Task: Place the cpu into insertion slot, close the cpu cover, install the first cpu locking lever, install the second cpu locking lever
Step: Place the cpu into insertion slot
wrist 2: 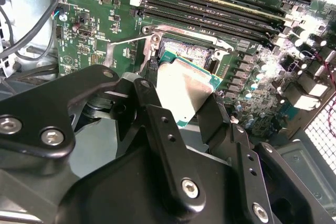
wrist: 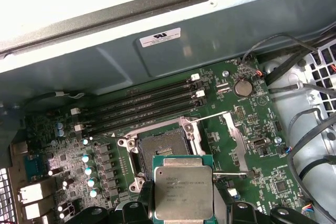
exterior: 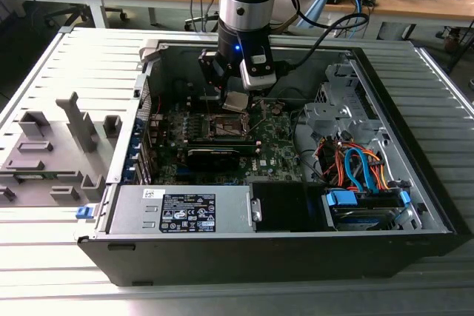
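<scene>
Plainly, the jaws are closed onto the cpu, pinching it by two opposite edges so that its pale metal face stays uncovered and the chip hangs flat; I judge that this hold is meant to let it go down level rather than corner first. In the exterior view the cpu is in the air inside the computer case, above the motherboard and not yet seated. In both wrist views it sits over the near edge of the insertion slot, whose dark recess is bare, so one chip and one socket are in play. The cpu cover stands swung up beside the socket, and the two locking levers lie loose on that side, which keeps the recess open for the chip. Beyond the socket I count four long memory slots, one of them filled, and one coin battery. Farther out, the exterior view shows one memory stick just past the socket and one power supply along the near wall. The case lies on its side with the open face up, probably so the arm can come in from above, and it rests on the slatted counter beside one grey fixture.
</scene>
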